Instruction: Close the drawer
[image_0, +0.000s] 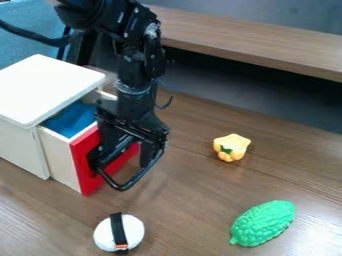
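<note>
Camera view: drawer (83, 170) is sticking partway out of white cabinet (48, 85), red front facing gripper (123, 171), which is hanging v. close. It's open. Drawer's prob. needing push up-left in view.

We see a black arm (139, 62) of chunky, jointed segments, with a bulky, rounded housing (79, 11) at the top. Small pale flecks, perhaps screws or highlights, dot the dark casing, and we make out a greyish collar (133, 90) further down. A thick black cable (30, 33) runs off one side; a thinner dark wire (166, 103) loops by the other. Our tool (120, 129) is black too, with slim, angular bars framing open gaps.
</note>
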